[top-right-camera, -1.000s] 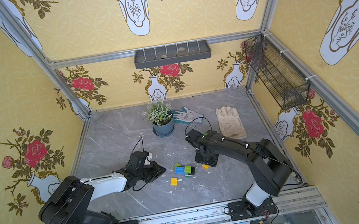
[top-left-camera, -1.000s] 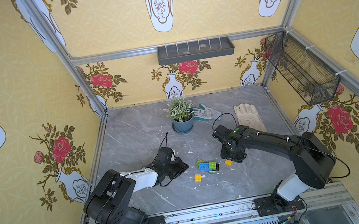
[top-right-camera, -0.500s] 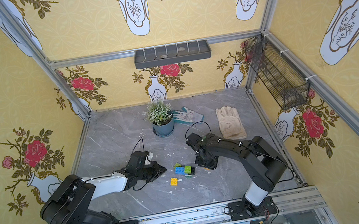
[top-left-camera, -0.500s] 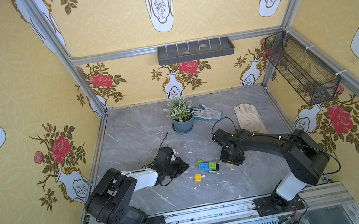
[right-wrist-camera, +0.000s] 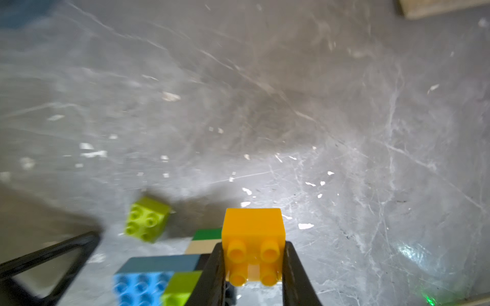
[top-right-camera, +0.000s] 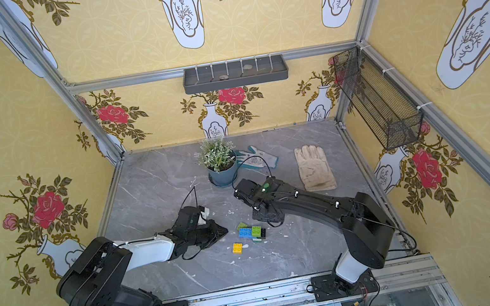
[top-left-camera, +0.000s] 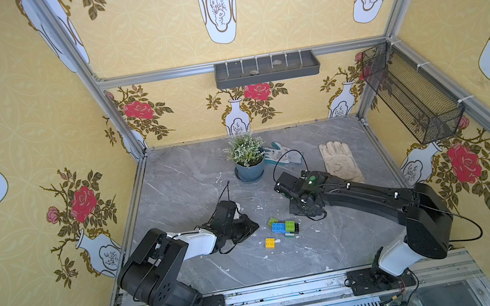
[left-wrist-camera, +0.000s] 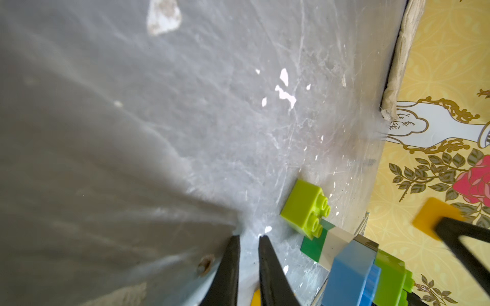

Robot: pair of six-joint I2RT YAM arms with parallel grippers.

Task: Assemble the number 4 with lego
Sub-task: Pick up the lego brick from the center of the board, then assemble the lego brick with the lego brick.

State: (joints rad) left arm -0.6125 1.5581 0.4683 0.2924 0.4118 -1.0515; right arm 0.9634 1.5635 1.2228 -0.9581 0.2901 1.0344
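Your right gripper (right-wrist-camera: 253,247) is clamped on a yellow brick (right-wrist-camera: 253,227); your left gripper (left-wrist-camera: 249,238) is slightly open, holding nothing. In a top view, the half-built number 4 (top-left-camera: 284,227) lies on the table (top-left-camera: 192,185) just below frame centre, between both grippers. A lime brick (top-left-camera: 272,221) sits just beside its upper left, and a second yellow brick (top-left-camera: 270,242) lies to its lower left.

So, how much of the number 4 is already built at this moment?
Done: a partial figure lies on the table, with blue, lime, black, white and green bricks joined. In hand: the right pincer grips a yellow brick. To do: a loose lime brick and a second yellow brick are unattached. The left pincer is slightly open, empty.
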